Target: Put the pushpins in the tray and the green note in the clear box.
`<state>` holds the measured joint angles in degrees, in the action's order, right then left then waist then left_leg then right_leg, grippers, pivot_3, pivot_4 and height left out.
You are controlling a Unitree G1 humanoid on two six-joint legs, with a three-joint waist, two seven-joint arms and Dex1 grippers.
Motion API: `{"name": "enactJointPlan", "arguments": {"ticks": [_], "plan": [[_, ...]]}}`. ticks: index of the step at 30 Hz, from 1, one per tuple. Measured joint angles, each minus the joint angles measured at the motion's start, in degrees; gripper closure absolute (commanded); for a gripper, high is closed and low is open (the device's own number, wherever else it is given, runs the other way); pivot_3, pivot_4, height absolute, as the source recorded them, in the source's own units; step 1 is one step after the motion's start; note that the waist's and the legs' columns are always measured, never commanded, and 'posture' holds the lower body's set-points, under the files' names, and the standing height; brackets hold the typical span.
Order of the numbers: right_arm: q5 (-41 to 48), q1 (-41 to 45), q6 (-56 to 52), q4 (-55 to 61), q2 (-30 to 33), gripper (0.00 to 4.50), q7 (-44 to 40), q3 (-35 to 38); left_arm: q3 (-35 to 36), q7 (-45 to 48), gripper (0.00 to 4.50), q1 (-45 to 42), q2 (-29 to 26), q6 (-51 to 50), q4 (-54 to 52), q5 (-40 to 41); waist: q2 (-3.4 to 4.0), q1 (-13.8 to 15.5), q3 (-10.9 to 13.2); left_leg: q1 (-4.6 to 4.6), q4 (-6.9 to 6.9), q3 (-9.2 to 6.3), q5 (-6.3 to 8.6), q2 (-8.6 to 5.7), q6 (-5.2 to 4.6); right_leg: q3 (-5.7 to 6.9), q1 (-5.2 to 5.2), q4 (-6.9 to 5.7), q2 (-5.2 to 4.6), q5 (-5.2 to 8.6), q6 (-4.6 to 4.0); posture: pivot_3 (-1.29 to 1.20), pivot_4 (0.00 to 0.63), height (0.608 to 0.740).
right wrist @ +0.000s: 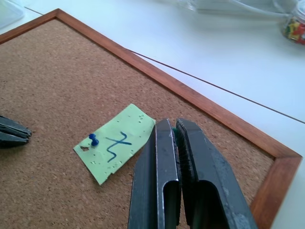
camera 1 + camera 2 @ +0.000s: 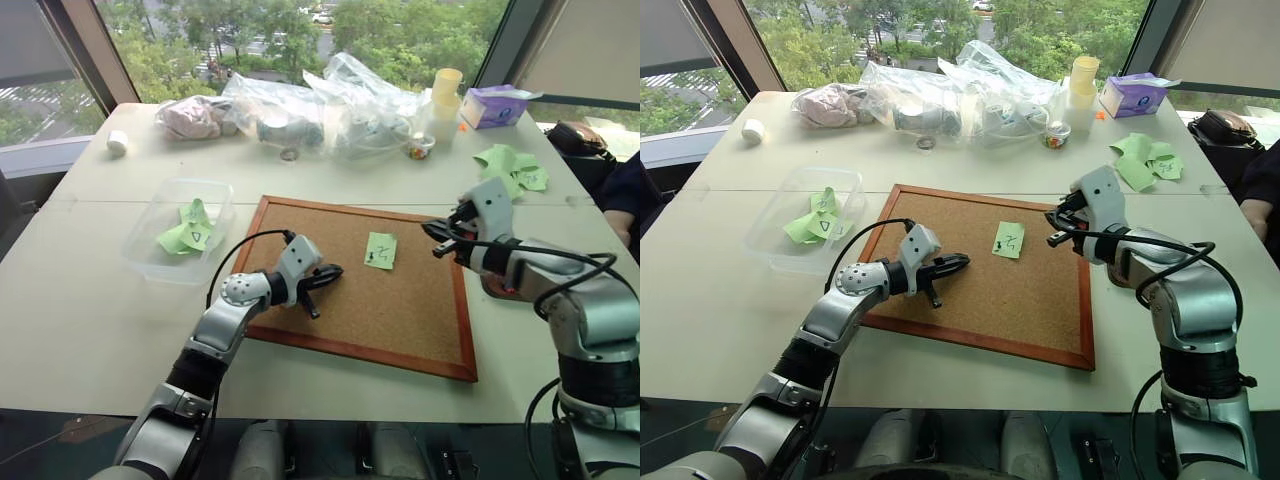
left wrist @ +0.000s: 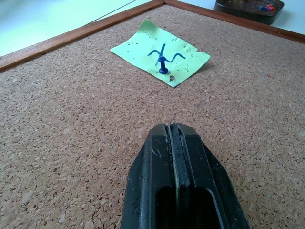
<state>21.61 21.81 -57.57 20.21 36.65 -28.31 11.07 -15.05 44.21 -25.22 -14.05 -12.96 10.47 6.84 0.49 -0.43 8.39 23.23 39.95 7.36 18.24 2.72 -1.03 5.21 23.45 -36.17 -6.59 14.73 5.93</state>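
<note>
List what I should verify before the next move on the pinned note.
1. Green note free to lift: not ok, a blue pushpin stands in it, pinning it to the cork board.
2. Right pincer empty: cannot tell; it is shut, raised by the board's right edge.
3. Left pincer ready to grasp: not ok, shut, short of the note.
4. Tray ready for pins: ok, just off the board, some pins already inside.
5. Clear box open: ok, no lid, left of the board, green papers inside.
</note>
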Motion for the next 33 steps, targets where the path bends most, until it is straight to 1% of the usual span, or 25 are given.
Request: {"name": "enactJointPlan", "arguments": {"ticks": [6, 9, 13, 19, 31, 33], "plan": [[-1.8, -10.3, -0.9, -0.7, 3.4, 4.40, 3.0, 10.8, 0.1, 0.7, 4.50, -0.3, -0.1, 0.8, 0.8, 0.0, 0.01, 0.0, 0.0, -0.02, 0.00, 0.01, 0.03, -0.02, -0.05, 0.01, -0.02, 0.01, -0.03, 0.00, 0.00, 0.00, 0.150, 0.740], [-2.6, -13.8, -0.6, -1.7, 4.3, 4.40, 3.5, 12.5, 0.2, 0.9, 4.50, -0.4, -0.3, 1.1, 1.6, 0.0, 0.03, -0.2, 0.0, -0.12, 0.00, 0.02, 0.05, -0.01, -0.10, 0.01, -0.09, 0.01, -0.02, 0.00, 0.00, 0.00, 0.150, 0.740], [-2.9, -14.3, 0.9, -3.9, 4.0, 4.40, 4.1, 12.2, 0.1, 1.4, 4.50, -1.5, 0.1, 1.4, 2.7, 0.0, 0.05, -0.1, 0.0, -0.15, 0.00, 0.00, 0.08, 0.00, -0.14, 0.01, -0.13, 0.01, -0.04, 0.00, 0.00, 0.00, 0.150, 0.740], [-3.5, -13.2, 3.4, -8.6, 1.9, 4.40, 6.3, 11.0, 0.1, 1.7, 4.50, -1.8, 0.5, 2.2, 3.6, -0.1, 0.06, 0.1, 0.0, -0.14, 0.02, -0.01, 0.09, -0.02, -0.16, 0.01, -0.16, 0.01, -0.06, 0.00, 0.00, 0.00, 0.150, 0.740], [-3.3, -13.1, 5.7, -9.6, 1.6, 4.40, 6.7, 9.5, 0.1, 1.7, 4.50, -1.8, 0.4, 2.3, 3.6, -0.1, 0.08, 0.1, -0.1, -0.15, 0.02, -0.02, 0.09, -0.01, -0.16, 0.01, -0.18, 0.01, -0.06, 0.00, 0.00, 0.00, 0.150, 0.740], [-3.3, -13.1, 6.1, -9.8, 1.6, 3.88, 6.5, 9.6, 0.1, 1.6, 4.50, -1.8, 0.4, 2.3, 3.6, -0.1, 0.08, 0.1, -0.1, -0.15, 0.02, -0.02, 0.09, -0.01, -0.17, 0.01, -0.18, 0.01, -0.06, 0.00, 0.00, 0.00, 0.150, 0.740]]}}
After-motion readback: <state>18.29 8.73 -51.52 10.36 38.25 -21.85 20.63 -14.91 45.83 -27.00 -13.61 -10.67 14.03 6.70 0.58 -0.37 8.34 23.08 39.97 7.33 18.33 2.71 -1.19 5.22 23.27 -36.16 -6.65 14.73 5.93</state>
